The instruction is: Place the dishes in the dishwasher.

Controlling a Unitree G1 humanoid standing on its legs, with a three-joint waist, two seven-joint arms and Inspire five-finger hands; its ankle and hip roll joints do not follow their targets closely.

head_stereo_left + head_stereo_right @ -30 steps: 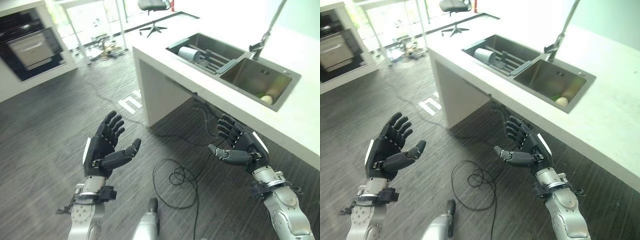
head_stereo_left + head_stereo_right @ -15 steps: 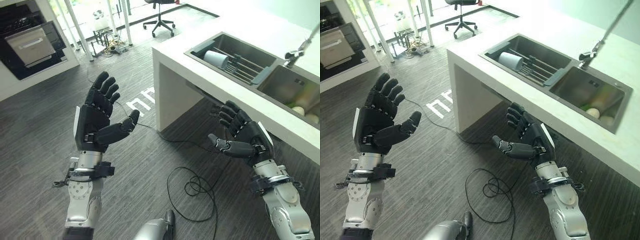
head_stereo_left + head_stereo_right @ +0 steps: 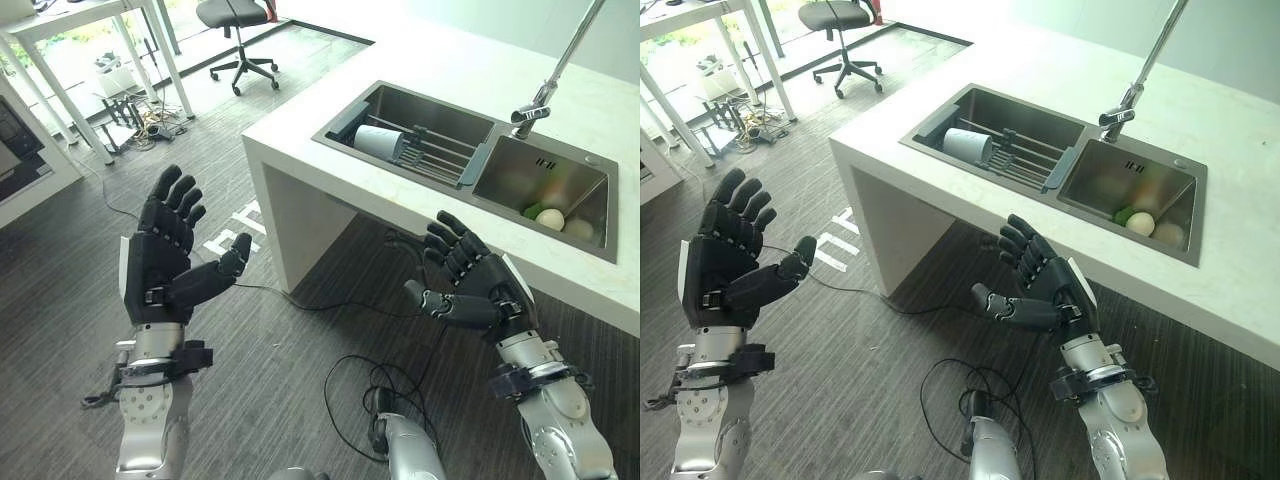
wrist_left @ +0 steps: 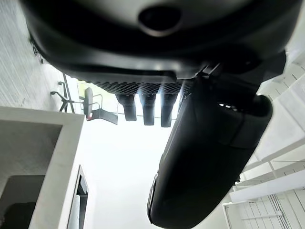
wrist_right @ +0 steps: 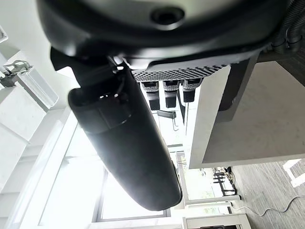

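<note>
Head views: left hand (image 3: 160, 270) and right hand (image 3: 478, 290) raised over the floor, fingers spread, both empty. Things in the sink (image 3: 440, 112) on the counter (image 3: 1260, 300): cup (image 3: 379, 142) lying on the rack (image 3: 430, 160), round white and green items (image 3: 550, 218) in the other basin. Wrist views: each hand's fingers straight, nothing held.

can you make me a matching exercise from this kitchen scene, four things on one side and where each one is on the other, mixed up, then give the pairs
Things:
1. white cup
2. tap
3. office chair
4. right hand

Places:
A. on the floor beyond the counter's far end
B. lying on its side on the rack in the sink's left basin
C. open, held in the air in front of the counter
D. on the counter behind the sink

Pairs: 1-B, 2-D, 3-A, 4-C
</note>
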